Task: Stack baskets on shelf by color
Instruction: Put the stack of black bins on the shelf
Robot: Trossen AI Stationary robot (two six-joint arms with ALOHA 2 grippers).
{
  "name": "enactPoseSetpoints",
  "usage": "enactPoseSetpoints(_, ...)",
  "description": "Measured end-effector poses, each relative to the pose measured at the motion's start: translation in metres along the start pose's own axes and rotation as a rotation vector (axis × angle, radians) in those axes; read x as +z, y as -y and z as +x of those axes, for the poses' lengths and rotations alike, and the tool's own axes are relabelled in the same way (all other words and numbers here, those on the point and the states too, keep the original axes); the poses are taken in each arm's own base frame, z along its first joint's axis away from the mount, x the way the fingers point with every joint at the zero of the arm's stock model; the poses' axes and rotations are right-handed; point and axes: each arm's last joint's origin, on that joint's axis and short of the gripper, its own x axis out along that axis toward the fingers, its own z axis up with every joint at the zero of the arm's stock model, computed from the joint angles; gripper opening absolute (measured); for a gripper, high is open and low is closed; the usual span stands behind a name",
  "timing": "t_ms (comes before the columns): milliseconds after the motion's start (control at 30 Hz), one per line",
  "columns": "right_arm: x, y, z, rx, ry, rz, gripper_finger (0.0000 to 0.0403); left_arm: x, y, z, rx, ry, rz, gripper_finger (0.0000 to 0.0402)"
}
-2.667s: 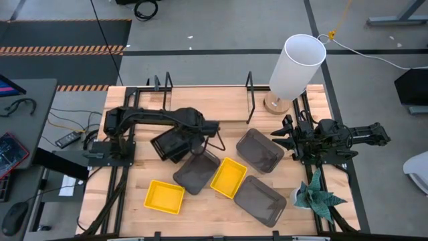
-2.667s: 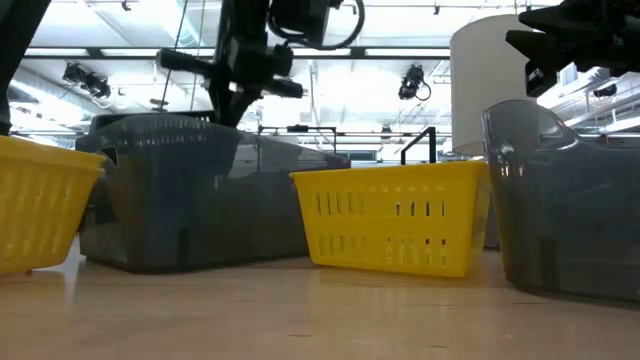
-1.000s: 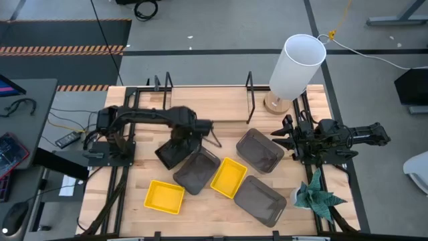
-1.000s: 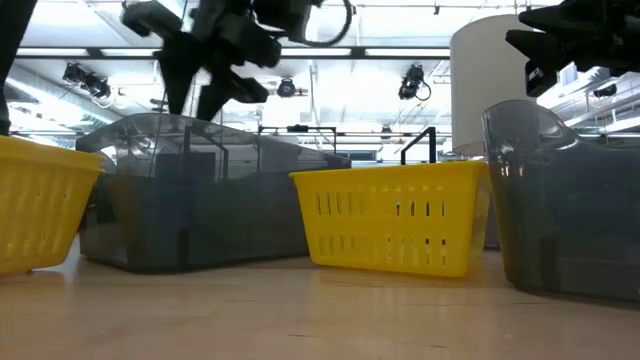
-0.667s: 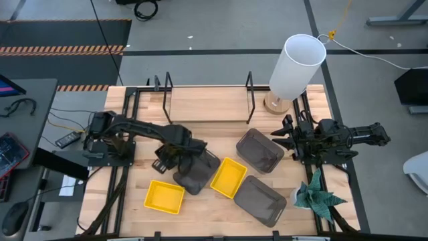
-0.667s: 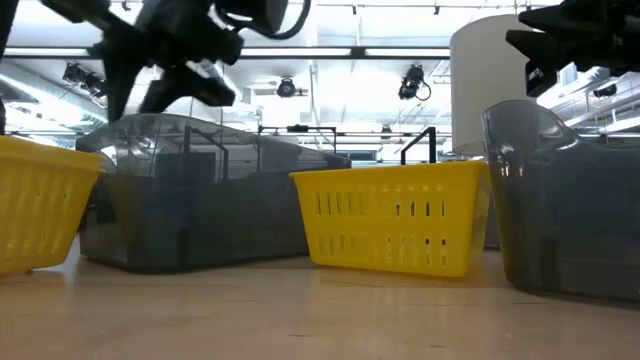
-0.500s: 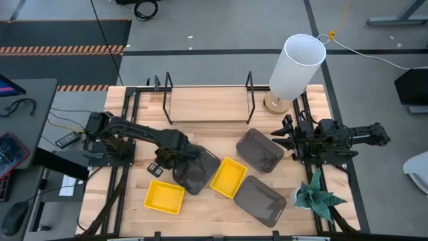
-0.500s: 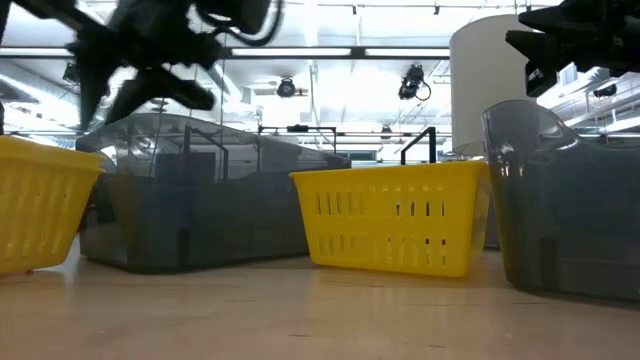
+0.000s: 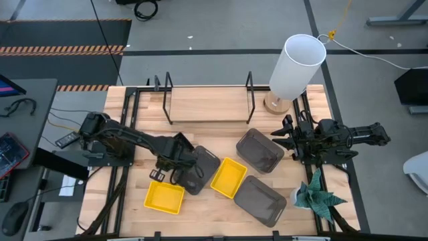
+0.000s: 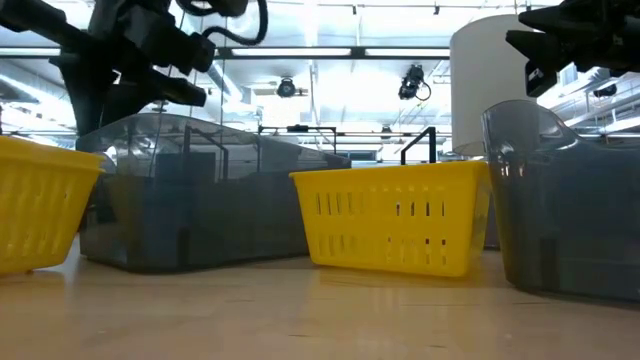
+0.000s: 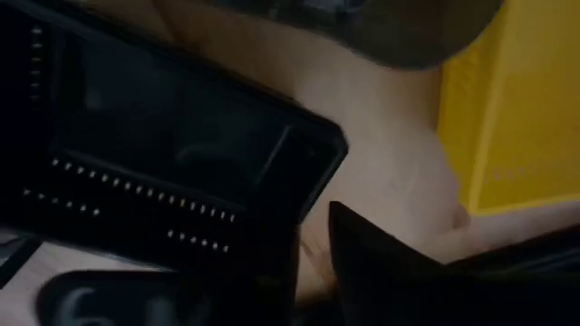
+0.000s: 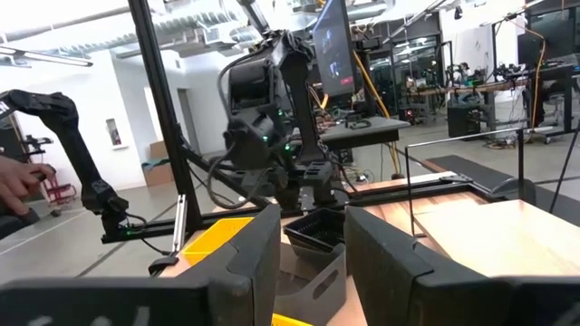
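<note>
My left gripper (image 9: 168, 163) points down near the table's left front, opening at a corner of a black mesh basket (image 11: 154, 145). One corner of that basket (image 9: 158, 175) shows behind my arm, beyond a yellow basket (image 9: 165, 196). A grey basket (image 9: 202, 171) lies just right of the gripper, and a second yellow basket (image 9: 229, 177) and two more grey baskets (image 9: 259, 150) (image 9: 261, 200) lie farther right. The shelf (image 9: 207, 106) stands bare at the far edge. My right gripper (image 9: 277, 140) waits level and open at the right. My left gripper comes from above onto the black basket's wall near a corner (image 11: 304, 226). One finger (image 11: 381, 263) stands outside that wall; the basket hides the other. The basket sits about level below the gripper (image 12: 317, 231). Whether it is clear of the table I cannot tell.
A white cylinder lamp (image 9: 294, 67) stands at the far right corner and a green paper plant (image 9: 317, 197) at the near right. Bare tabletop lies between the shelf and the baskets. A person's hand (image 12: 18, 186) shows beyond the table.
My left gripper has gone toward the table's near left and down, with the black basket still beyond the near-left yellow basket. The other baskets have stayed where they were.
</note>
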Motion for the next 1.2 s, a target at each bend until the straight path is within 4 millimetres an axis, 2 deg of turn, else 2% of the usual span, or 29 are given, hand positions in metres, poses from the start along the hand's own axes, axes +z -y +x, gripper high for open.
enactPoseSetpoints(333,0.000,0.000,0.000,0.000,0.000,0.000,0.0130,0.002,0.013,0.003,0.018,0.001,0.032,0.0229)
enactPoseSetpoints(433,0.000,0.000,0.000,0.000,0.000,0.000,0.0130,-0.001,0.016,0.017,0.066,-0.037,0.039,0.0250)
enactPoseSetpoints(533,0.000,0.000,0.000,0.000,0.000,0.000,0.0130,-0.006,0.018,0.036,0.120,-0.081,0.054,0.0254)
enactPoseSetpoints(667,0.000,0.000,0.000,0.000,0.000,0.000,0.0130,-0.012,0.020,0.054,0.170,-0.118,0.083,0.0236)
enactPoseSetpoints(800,0.000,0.000,0.000,0.000,0.000,0.000,0.0130,-0.013,0.020,0.062,0.179,-0.108,0.092,0.0196)
enactPoseSetpoints(1200,0.000,0.000,0.000,0.000,0.000,0.000,0.0130,-0.011,0.019,0.066,0.189,-0.073,0.089,0.0023)
